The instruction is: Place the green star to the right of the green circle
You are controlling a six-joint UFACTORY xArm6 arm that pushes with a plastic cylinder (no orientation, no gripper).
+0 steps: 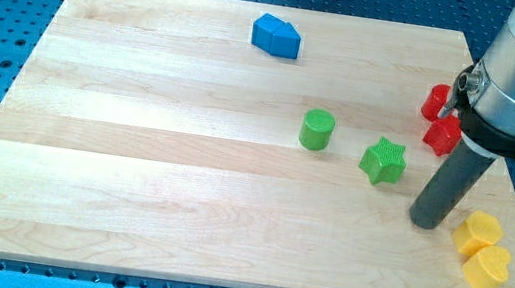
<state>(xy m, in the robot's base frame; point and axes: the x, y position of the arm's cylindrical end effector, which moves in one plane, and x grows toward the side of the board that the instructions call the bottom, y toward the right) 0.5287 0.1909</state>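
Observation:
The green star lies on the wooden board, right of centre. The green circle stands a short way to the star's left and slightly nearer the view's top, with a gap between them. My tip rests on the board to the lower right of the star, not touching it. The rod rises from the tip to the grey arm at the view's top right.
Two red blocks sit by the arm, partly hidden by it, up and right of the star. Two yellow blocks lie just right of my tip near the board's right edge. A blue block lies near the view's top.

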